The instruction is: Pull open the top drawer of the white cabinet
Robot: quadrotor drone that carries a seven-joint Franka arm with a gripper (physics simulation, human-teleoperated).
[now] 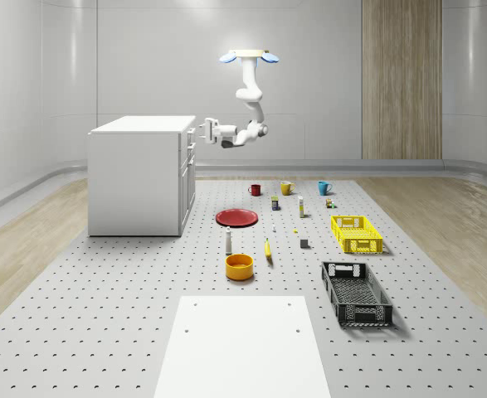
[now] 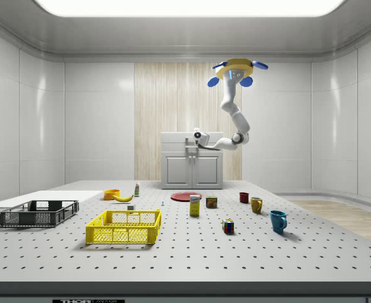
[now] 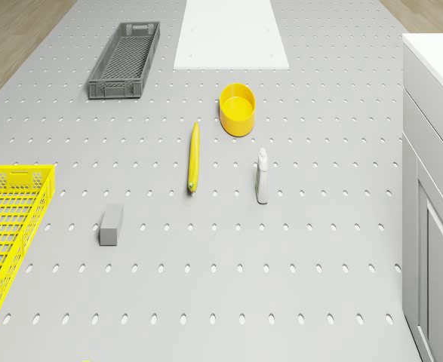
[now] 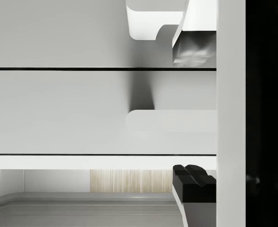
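The white cabinet [image 1: 137, 178] stood as a plain, matte box on the perforated table [image 1: 102, 315], its front showing flat drawer panels parted by thin dark seams. The top drawer [image 4: 82, 33] looked flush with the panel below it, its handle [image 4: 148, 21] a smooth, rounded white bar. The claw [image 1: 203, 130] was right at that upper front edge, level with the cabinet's top, and the robot's mount hung high above and behind it, over the table beside the cabinet, with the jointed white arm [image 1: 251, 104] bending down to it.

The wrist view gave what the wider views could not: the fingers [image 4: 194, 47] were spread, one pale pad beside the second drawer's handle and one dark pad [image 4: 193, 182] well away, past the top handle; nothing was pinched between them. The side view showed the cabinet front on, with the claw [image 2: 191, 140] against its upper panel and two lower doors beneath it.

The drone view looked down on things lying far below and away from the claw: a slim banana [image 3: 194, 157], a round yellow bowl [image 3: 238, 109], a small white bottle [image 3: 263, 176], a grey block [image 3: 111, 224], a dark mesh crate [image 3: 125, 60] and a yellow mesh crate [image 3: 10, 226].
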